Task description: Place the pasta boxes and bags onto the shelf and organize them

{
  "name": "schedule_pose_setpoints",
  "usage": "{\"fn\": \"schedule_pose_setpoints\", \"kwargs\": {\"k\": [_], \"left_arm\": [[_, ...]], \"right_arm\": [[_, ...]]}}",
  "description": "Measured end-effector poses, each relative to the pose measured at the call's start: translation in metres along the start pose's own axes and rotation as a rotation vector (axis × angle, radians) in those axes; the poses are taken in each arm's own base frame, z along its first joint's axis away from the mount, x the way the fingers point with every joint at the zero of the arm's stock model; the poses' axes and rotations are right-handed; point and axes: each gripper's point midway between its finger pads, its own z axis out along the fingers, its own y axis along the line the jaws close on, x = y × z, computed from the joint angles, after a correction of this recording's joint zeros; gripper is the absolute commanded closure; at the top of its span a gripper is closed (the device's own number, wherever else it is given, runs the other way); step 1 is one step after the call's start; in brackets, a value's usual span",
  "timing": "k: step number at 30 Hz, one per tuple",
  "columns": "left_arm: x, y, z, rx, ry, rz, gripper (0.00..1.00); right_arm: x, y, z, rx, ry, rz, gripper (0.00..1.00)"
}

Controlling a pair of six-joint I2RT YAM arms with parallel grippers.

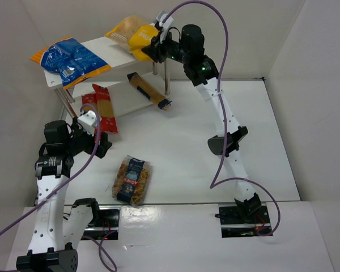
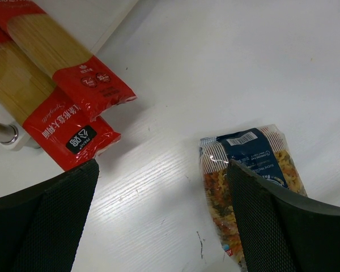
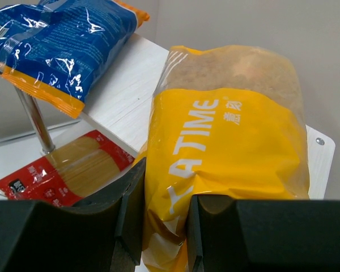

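The right pincer (image 3: 164, 192) clamped the yellow bag (image 3: 226, 130) on the shelf (image 1: 110, 50) top; the left pincer (image 2: 163, 170) gaped apart over the counter (image 2: 243, 68).

The right gripper (image 1: 151, 50) grips the yellow bag (image 1: 129, 29) lying on the shelf (image 1: 110, 52) top board, near the blue-and-orange bag (image 1: 71, 58).

Top external: high behind the arm bases, looking down over the whole table (image 1: 187, 141) toward the shelf (image 1: 110, 50) at far left.
Left wrist: close above the table, facing down.
Right wrist: very near the shelf's top board, looking along it.
Shared: red spaghetti packs (image 1: 105, 107) in all three; yellow bag (image 1: 130, 31) in top and right wrist.
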Motion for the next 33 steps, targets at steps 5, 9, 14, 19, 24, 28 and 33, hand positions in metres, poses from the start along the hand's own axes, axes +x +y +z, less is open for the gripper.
{"fn": "schedule_pose_setpoints", "kwargs": {"k": [5,9,14,19,24,28,33], "left_arm": [[0.000,0.002,-0.001,-0.007,0.000,-0.004,0.01],[0.001,0.004,-0.001,-0.013,0.000,-0.008,0.01],[0.001,0.003,-0.001,-0.009,-0.001,-0.008,0.01],[0.001,0.003,-0.001,-0.009,-0.001,-0.009,0.01],[0.001,0.003,-0.001,-0.008,-0.001,-0.009,0.01],[0.001,0.003,-0.001,-0.009,-0.001,-0.008,0.01],[0.000,0.003,-0.001,-0.007,-0.002,-0.007,0.01]], "right_arm": [[-0.001,-0.001,0.005,0.011,-0.020,-0.006,1.00],[-0.001,-0.001,0.010,0.012,-0.035,-0.008,1.00],[0.000,0.001,0.018,0.011,-0.059,-0.008,0.99],[0.000,0.008,0.027,0.020,-0.077,-0.008,0.82],[-0.001,0.014,0.031,0.021,-0.081,-0.007,0.45],[-0.016,0.011,0.031,0.036,-0.134,-0.043,0.23],[-0.036,0.010,0.028,0.047,-0.192,-0.079,0.09]]}}
